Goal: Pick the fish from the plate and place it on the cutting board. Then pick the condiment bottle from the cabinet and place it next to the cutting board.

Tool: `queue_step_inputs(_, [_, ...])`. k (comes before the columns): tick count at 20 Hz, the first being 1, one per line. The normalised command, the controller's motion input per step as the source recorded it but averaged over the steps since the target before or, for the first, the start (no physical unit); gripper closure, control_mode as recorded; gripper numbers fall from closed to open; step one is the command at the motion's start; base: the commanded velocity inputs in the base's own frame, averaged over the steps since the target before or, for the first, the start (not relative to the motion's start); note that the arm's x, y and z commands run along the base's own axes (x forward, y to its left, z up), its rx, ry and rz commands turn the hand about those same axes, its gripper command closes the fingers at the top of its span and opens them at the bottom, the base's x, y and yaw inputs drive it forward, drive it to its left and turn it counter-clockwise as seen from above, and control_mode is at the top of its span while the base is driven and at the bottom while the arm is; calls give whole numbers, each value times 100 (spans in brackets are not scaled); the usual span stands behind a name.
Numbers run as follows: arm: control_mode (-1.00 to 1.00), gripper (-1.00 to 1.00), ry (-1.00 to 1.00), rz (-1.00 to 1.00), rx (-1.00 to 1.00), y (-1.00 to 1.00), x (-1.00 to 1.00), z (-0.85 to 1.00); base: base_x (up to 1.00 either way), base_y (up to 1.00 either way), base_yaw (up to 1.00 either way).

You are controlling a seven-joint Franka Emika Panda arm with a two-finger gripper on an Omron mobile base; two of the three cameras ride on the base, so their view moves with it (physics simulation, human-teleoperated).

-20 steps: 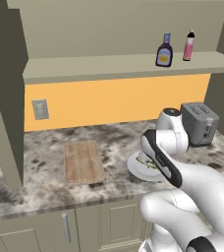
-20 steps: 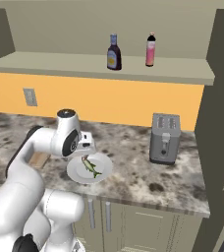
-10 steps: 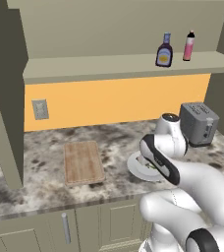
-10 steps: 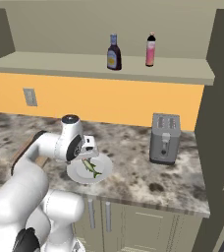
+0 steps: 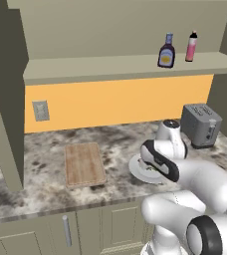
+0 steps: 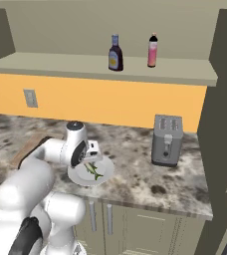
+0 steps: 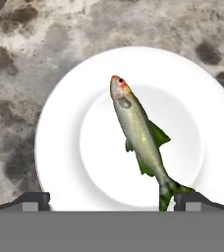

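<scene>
Marbled worktop (image 5: 46, 184) under a beige-olive cabinet (image 5: 110, 67) with one long shelf. Far left on the orange wall: a grey outlet (image 5: 40, 110). Left of centre on the worktop: cutting board (image 5: 84, 163), flat and bare, well apart from the plate. Right of the board: white plate (image 7: 65, 128) carrying the fish (image 7: 138, 133), laid slantwise across the dish, red-tipped head toward the top of the hand view, tail toward its lower right. Above the plate: claw (image 7: 111, 199), fingers spread wide apart, holding nothing; fingertips (image 7: 33, 199) at either side of the plate's near edge, the tail just beside the right tip, no contact visible. Same claw over the plate in the right base view (image 6: 93, 155). Further right on the worktop: silver toaster (image 6: 167, 139), well clear of the plate. On the shelf above: condiment bottle (image 5: 167, 51), upright, with a slim pink bottle (image 5: 191, 46) just right of it.
</scene>
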Motion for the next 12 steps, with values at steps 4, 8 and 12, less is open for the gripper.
queue_step_inputs(4, [-100,-100,0,0,0,-1,26,-18,0,0,0])
queue_step_inputs(8, [-100,-100,0,0,0,-1,29,-14,0,0,0])
queue_step_inputs(12, [-100,-100,0,0,0,-1,31,-14,0,0,0])
